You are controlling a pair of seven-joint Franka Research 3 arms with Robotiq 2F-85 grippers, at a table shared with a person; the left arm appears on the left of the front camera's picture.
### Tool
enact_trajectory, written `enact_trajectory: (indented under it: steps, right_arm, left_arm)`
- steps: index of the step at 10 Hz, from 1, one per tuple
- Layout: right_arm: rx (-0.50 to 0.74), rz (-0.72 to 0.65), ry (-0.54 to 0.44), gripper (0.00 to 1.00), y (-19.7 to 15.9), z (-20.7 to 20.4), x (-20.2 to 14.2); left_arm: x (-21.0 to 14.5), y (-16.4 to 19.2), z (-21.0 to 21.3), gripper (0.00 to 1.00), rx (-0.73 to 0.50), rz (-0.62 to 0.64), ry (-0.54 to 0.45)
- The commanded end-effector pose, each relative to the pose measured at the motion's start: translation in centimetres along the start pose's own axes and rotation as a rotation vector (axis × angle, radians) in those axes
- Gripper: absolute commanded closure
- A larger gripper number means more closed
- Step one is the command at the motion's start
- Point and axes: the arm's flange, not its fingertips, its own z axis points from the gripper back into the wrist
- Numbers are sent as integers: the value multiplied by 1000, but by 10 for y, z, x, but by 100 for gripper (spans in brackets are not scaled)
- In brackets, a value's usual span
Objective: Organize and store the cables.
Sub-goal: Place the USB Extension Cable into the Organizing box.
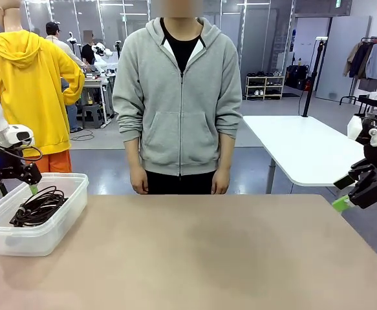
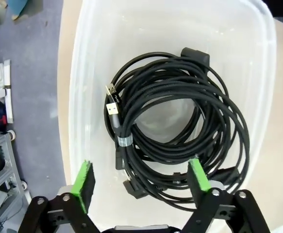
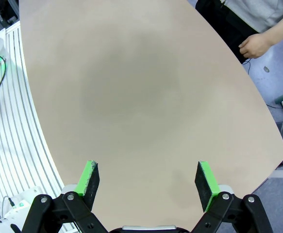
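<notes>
Left wrist view puts me right over the clear plastic bin point(image 2: 78, 87), and I see the cables point(image 2: 175, 131) lying inside it as overlapping black coils, resting on the bin's floor. One plug end with a metal tip sits near the coils' upper left, and a small band wraps one cord beside it. My left gripper point(image 2: 143, 179) hangs above the bin with its green pads spread wide, one on either side of the coils' near edge, holding nothing; I can't tell whether the pads touch the cords.

From the front view I see the same bin point(image 1: 72, 194) sitting at the table's left end, with the cables point(image 1: 39, 206) heaped inside it, and the left gripper point(image 1: 33, 187) just over its far rim. The tan table point(image 1: 207, 252) stretches out to the right of the bin. My right gripper point(image 1: 343, 201) hovers off the table's right edge; in the right wrist view its fingers point(image 3: 91, 177) stand wide apart over bare tabletop point(image 3: 131, 97), gripping nothing.

A person in a grey hoodie point(image 1: 178, 97) stands at the far side, arms down at their sides, one hand point(image 3: 255, 46) near the table edge.
</notes>
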Motion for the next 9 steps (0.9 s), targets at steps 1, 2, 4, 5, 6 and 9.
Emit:
enact_trajectory:
  steps: [1, 2, 4, 5, 6, 9]
  right_arm:
    - [7, -31, -5, 0, 1, 1, 4]
    - [7, -31, -5, 0, 1, 1, 4]
    - [7, -31, -5, 0, 1, 1, 4]
    - [7, -31, -5, 0, 1, 1, 4]
    - [7, -31, -5, 0, 1, 1, 4]
    - [7, -31, -5, 0, 1, 1, 4]
  left_arm:
    - [-14, -10, 6, 0, 36, 24, -25]
    - [0, 0, 0, 0, 0, 0, 0]
    - [0, 0, 0, 0, 0, 0, 0]
    - [0, 0, 0, 0, 0, 0, 0]
    - [0, 0, 0, 0, 0, 0, 0]
    - [0, 0, 0, 0, 0, 0, 0]
